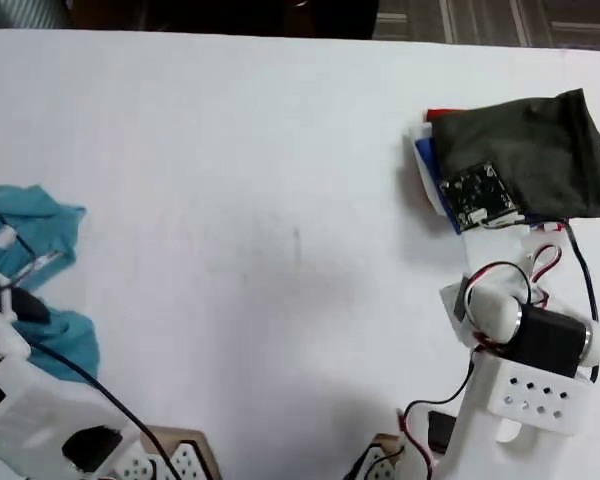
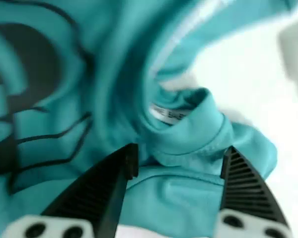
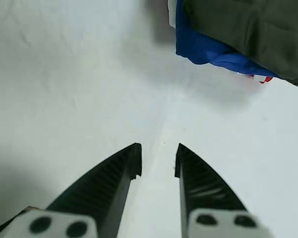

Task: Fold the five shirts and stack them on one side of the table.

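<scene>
Teal fabric of an unfolded shirt (image 1: 40,235) lay crumpled at the edge of the white surface (image 1: 260,180), well apart from the stack of folded shirts (image 1: 520,170) on the opposite side. The left tool (image 2: 179,166) stood spread wide over that shirt's collar (image 2: 184,116). A dark olive shirt (image 1: 530,150) topped the stack, with a blue shirt (image 3: 208,49) beneath it and a red edge (image 1: 442,114) showing. Just beside the stack, the right tool (image 3: 158,161) hung over bare surface, its tips narrowly parted.
</scene>
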Robot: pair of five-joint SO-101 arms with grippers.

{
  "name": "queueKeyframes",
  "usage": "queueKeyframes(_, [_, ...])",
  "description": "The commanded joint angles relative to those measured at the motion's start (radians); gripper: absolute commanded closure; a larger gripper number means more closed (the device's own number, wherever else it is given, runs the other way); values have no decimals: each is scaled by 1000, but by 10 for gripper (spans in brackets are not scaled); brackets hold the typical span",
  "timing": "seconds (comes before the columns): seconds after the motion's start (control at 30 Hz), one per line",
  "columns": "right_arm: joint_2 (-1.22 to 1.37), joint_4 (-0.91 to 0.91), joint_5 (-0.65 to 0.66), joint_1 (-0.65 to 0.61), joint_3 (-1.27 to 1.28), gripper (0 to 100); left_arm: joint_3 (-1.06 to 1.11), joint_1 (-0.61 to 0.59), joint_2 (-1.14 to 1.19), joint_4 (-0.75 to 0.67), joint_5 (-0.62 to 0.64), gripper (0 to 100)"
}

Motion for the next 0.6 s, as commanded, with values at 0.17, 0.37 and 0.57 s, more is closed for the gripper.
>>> queueKeyframes(0.17, [-64, -76, 9, -4, 94, 878, -519, -15, 81, 3, 175, 714])
queueKeyframes(0.37, [-142, -62, 2, 2, 164, 878, -881, -63, 425, 38, 285, 714])
queueKeyframes(0.57, [-274, -47, 8, -1, 204, 878, -1273, -87, 758, 86, 351, 714])
